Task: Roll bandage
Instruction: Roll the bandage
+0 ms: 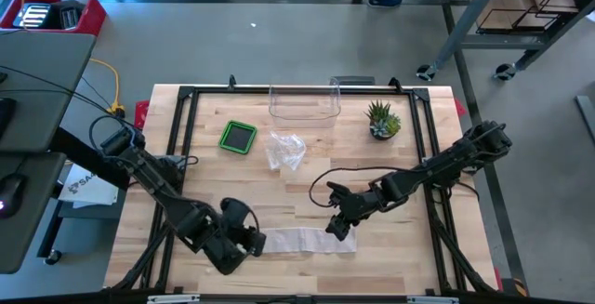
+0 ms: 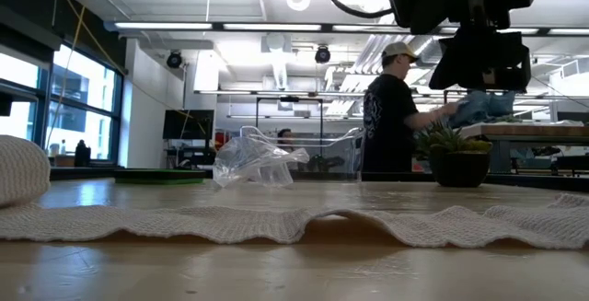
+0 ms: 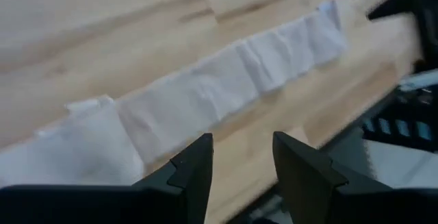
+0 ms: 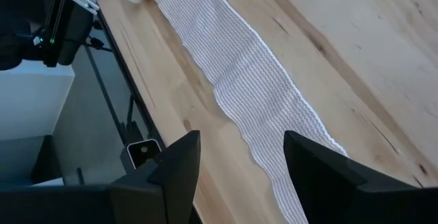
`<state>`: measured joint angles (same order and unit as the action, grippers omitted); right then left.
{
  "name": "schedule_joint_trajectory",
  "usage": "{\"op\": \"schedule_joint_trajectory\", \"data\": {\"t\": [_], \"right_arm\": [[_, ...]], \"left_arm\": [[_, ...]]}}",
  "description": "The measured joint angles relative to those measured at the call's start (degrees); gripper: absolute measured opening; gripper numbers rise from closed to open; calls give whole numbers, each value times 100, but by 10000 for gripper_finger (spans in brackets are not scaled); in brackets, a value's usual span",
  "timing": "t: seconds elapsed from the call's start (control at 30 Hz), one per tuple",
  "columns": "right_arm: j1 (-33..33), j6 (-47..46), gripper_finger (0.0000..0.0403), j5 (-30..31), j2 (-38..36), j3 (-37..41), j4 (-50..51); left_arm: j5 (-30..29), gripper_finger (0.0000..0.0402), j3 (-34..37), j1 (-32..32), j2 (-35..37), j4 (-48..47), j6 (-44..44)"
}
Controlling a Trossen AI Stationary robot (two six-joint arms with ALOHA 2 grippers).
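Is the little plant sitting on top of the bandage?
No, the plant stands at the table's far side, well apart from the bandage, which lies near the front edge.

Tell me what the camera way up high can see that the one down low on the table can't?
Only the high view shows the left end effector open at the bandage's rolled end. Only the low view shows a person's upper body in the room behind, and how the flat strip ripples up off the wood. Both show the right end effector, the green tray, the bandage, the crumpled plastic bag, the small potted plant and the wooden table.
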<state>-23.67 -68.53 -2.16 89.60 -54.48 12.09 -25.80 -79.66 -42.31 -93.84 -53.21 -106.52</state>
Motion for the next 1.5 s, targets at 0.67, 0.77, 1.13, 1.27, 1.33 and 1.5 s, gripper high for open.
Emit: {"op": "schedule_joint_trajectory", "data": {"t": [0.67, 0.77, 1.13, 1.27, 1.33, 1.5], "right_arm": [[8, -65, 204, 246, 2, 0, 12], [43, -66, 204, 270, 7, 0, 5], [93, -47, 204, 280, 9, 0, 10], [93, -36, 204, 281, 9, 0, 28], [93, -4, 204, 307, 9, 0, 34], [93, 0, 204, 383, 9, 0, 50]], "left_arm": [[1622, 147, 1073, -354, -476, 509, -2756], [1635, 147, 1084, -246, -612, 335, -2724], [1932, 146, 1061, 204, -682, 87, -2199], [2113, 146, 1056, 199, -682, 89, -2229], [2232, 146, 1056, 167, -682, 89, -2235], [2370, 146, 1060, 185, -900, 48, -2144]]}}
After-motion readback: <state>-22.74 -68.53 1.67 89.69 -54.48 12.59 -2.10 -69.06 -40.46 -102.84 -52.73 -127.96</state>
